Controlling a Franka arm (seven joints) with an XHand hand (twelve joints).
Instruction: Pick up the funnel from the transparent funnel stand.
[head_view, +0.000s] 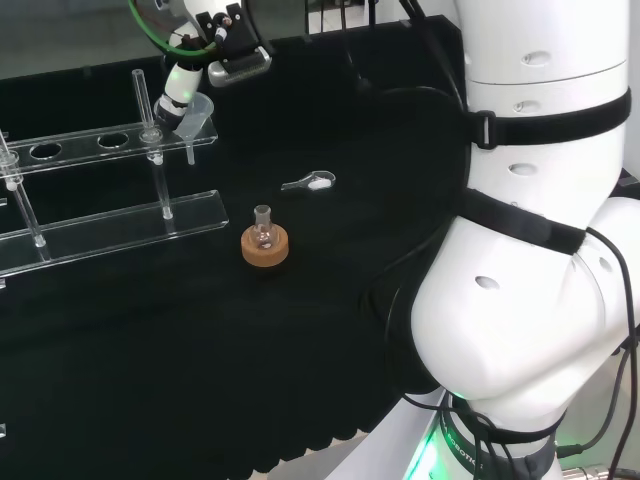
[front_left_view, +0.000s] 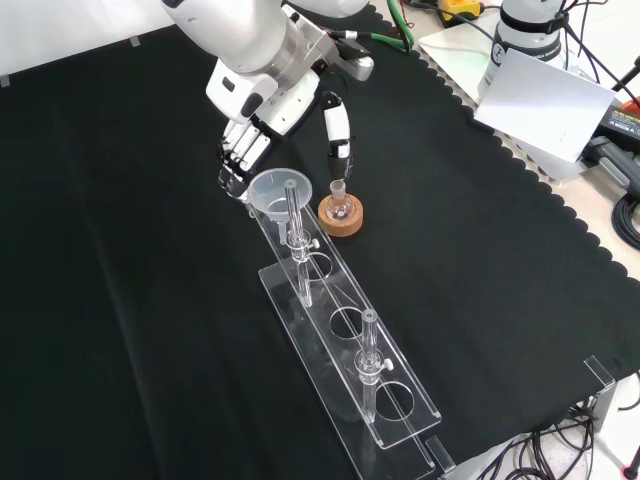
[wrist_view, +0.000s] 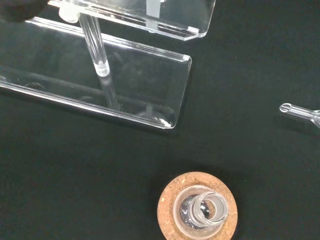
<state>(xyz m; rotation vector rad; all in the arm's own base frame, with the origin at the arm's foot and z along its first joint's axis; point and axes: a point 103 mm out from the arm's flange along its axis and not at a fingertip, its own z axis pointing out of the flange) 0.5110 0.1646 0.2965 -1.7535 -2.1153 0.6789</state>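
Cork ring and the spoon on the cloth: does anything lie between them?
No. In the head view the stretch between the cork ring with its small flask and the clear spoon is bare black cloth; the wrist view agrees.

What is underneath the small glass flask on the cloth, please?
The flask sits upright in a cork ring, which rests on the black cloth. The flask's bottom and the cloth beneath it are covered by the ring.

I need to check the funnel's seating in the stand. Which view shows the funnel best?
The front view: the funnel sits in the stand's end hole, rim visible, beside the hand. The head view shows it smaller and side-on.
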